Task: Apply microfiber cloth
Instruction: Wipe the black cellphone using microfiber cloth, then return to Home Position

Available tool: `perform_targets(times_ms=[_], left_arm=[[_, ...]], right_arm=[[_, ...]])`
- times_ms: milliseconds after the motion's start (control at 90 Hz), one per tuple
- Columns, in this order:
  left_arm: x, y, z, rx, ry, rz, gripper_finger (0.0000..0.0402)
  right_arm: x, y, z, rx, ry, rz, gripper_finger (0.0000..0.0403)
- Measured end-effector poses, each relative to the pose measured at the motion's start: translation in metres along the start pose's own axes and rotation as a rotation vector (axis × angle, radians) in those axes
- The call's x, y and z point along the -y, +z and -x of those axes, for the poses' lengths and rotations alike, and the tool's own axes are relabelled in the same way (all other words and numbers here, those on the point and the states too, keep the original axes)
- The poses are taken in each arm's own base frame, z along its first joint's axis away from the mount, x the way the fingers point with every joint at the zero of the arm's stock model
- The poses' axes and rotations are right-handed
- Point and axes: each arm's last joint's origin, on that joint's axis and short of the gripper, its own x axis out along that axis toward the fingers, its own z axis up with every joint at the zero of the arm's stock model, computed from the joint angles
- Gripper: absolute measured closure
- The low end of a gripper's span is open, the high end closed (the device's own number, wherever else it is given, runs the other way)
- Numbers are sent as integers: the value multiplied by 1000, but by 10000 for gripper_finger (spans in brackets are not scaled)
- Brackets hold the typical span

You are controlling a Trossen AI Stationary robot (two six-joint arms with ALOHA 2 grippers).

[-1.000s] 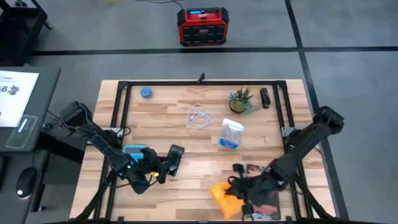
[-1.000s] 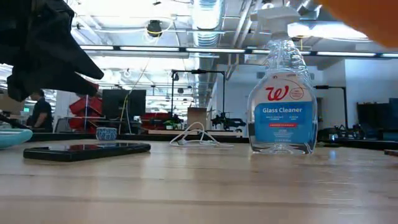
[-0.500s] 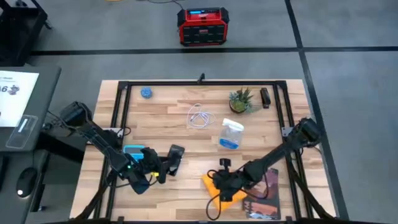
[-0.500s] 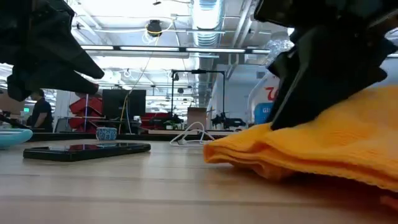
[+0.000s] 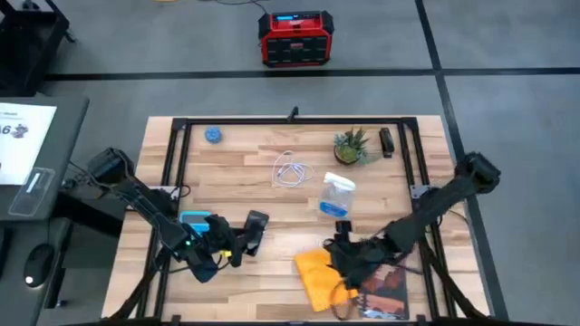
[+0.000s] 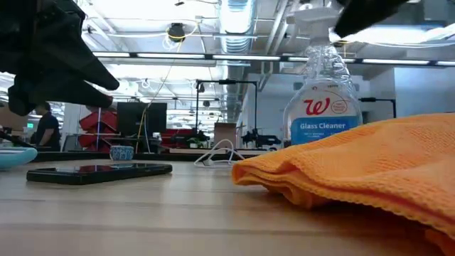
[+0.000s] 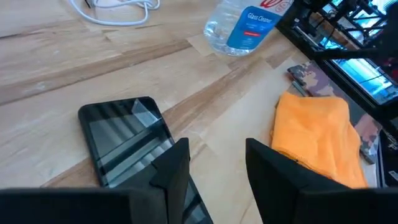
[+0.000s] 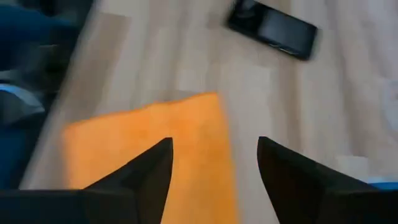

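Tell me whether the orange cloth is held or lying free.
Lying free: the cloth rests bunched on the table, and the right gripper is open above it, holding nothing.

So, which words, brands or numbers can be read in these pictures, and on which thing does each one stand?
"Glass Cleaner": on the blue label of the spray bottle, low view.
"W": red script logo on the same bottle, above the label.
Small print under "Glass Cleaner": too small to read.
"6": on the white sheet beside the table; the rest is unreadable.
Red device on the floor: screen unreadable.
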Motion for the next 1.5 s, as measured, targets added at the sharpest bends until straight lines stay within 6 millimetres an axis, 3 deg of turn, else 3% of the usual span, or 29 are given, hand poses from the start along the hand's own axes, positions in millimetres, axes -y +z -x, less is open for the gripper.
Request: perform_targets(times_ms=[144, 322, 433, 500, 611, 822, 911, 1033, 1133, 1233, 1367, 1500], left_arm=[[0, 0, 0, 1, -3, 4, 270], [1, 0, 0, 5, -7, 10, 270], [2, 0, 0, 7, -11, 10, 270], [2, 0, 0, 7, -10, 9, 270], [2, 0, 0, 7, -10, 9, 270], [2, 0, 0, 7, -10, 9, 270], [2, 0, 0, 8, -9, 5, 270], [2, 0, 0, 8, -8, 3, 270], [1, 0, 0, 8, -7, 2, 270], [1, 1, 0, 8, -7, 2, 270], [1, 1, 0, 8, -7, 3, 270], [2, 1, 0, 10, -8, 9, 270]], right_arm=[[-11, -26, -13, 30, 149, -71, 210], [-5, -62, -66, 4, 60, -208, 235], [-3, -71, -98, -85, 125, -237, 246], [-4, -66, -108, -102, 174, -214, 252], [-6, -54, -110, -80, 179, -154, 264], [-2, -17, -86, 136, 62, -165, 282], [1, -19, -91, 126, 79, -164, 284], [4, -30, -114, 59, 134, -151, 285], [9, -45, -138, 2, 119, -154, 285], [14, -48, -148, 25, 34, -222, 285], [18, -47, -139, 69, -153, -280, 285], [18, -32, -115, 108, -144, -233, 285]])
